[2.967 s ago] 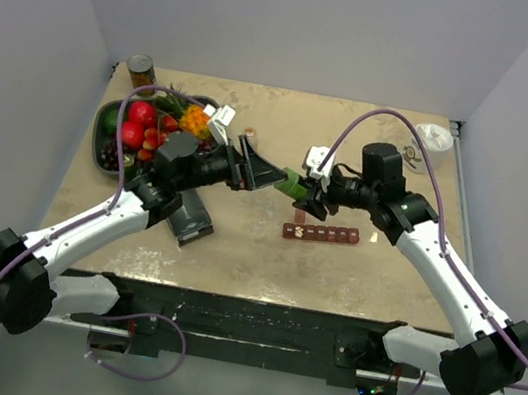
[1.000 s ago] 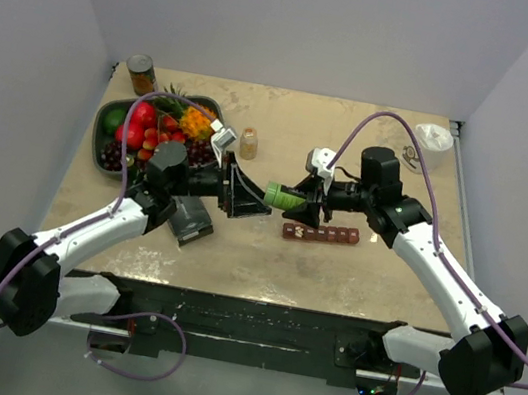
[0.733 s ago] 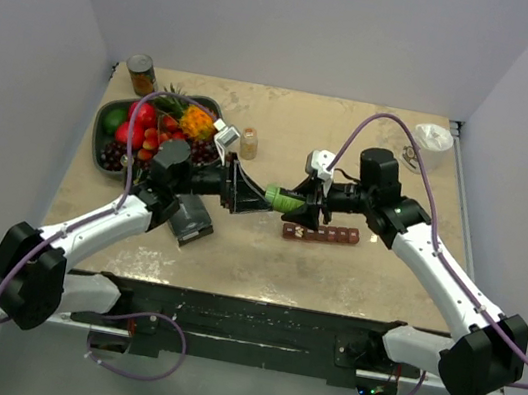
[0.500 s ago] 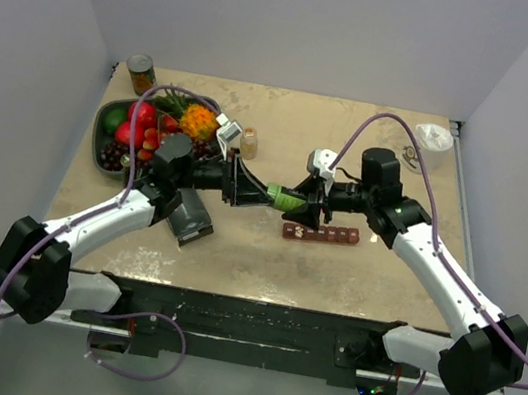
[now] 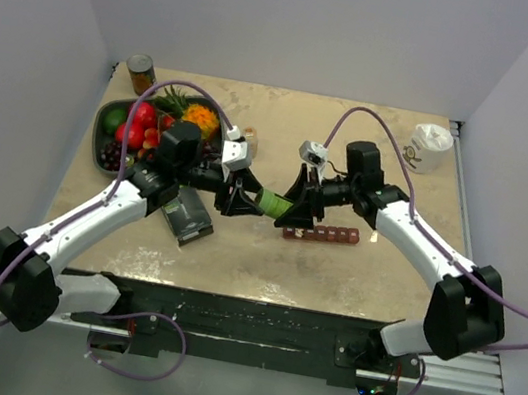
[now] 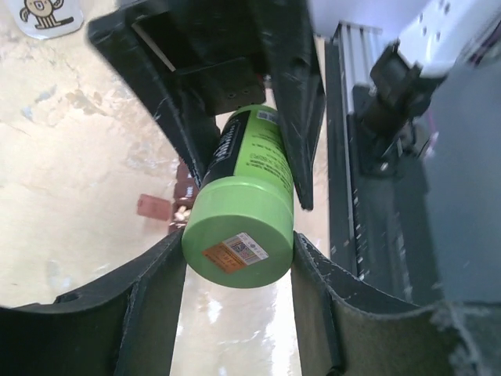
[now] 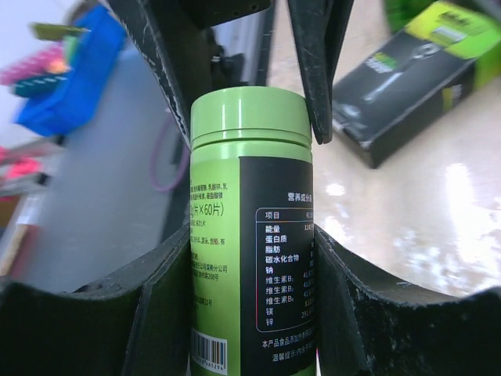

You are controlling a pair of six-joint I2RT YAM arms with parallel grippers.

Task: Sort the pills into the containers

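On the tan table (image 5: 234,253), big to small: the left arm (image 5: 87,224) comes in from the left and the right arm (image 5: 419,239) from the right, meeting nose to nose at table centre. At far left I see the dark oval fruit tray (image 5: 98,137), piled with fruit; the left arm's wrist overlaps its right part in the top view. A black box with a green label (image 5: 185,217) lies flat beside the left forearm, on the near side. A white cup (image 5: 428,147) stands at the far right corner, and a tin can (image 5: 141,73) stands upright at the far left corner behind the tray. The green bottle (image 5: 271,203) is held up off the table between both arms, lying roughly level, cap toward the left arm. On the left gripper (image 5: 250,198) the jaws are narrowed onto the cap. My left wrist view shows both fingers (image 6: 160,274) against its sides, the stickered cap face toward the camera. On the right gripper (image 7: 250,235) the jaws are closed to bottle width, both pads flat on the labelled body, so each one grips the same bottle. The containers (image 5: 324,234), a red-brown strip of small square compartments, lie flat on the table running left to right. They sit just on the near side of the right gripper, touched by neither arm. Pale specks that look like pills (image 6: 181,211) show in one compartment; I can't read the count.
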